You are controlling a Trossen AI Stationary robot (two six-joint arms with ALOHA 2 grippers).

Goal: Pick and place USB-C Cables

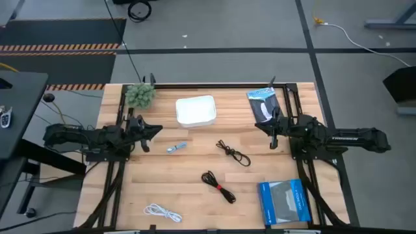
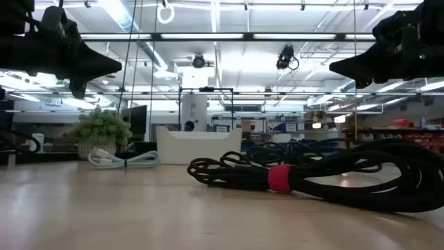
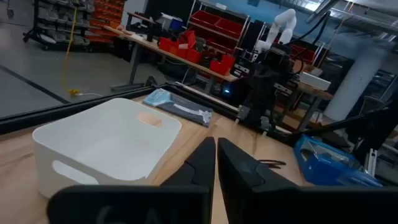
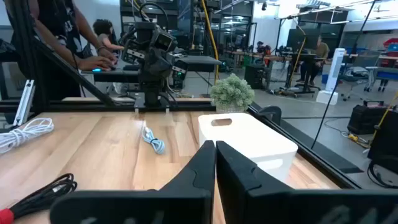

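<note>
We see the pale blue-grey cable [image 1: 176, 148] lying just inboard of our left gripper [image 1: 153, 132], the nearer arm; both grippers closed, empty.

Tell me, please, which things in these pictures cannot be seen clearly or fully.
- White tray: its inside floor is too washed out in the high view to check for contents; the low view shows only its outer wall.
- Black cable with red tie: cut off by the right edge in the low view.
- Plain black cable: its connectors are too small in the high view.
- White cable: cut by the right wrist picture's edge.
</note>
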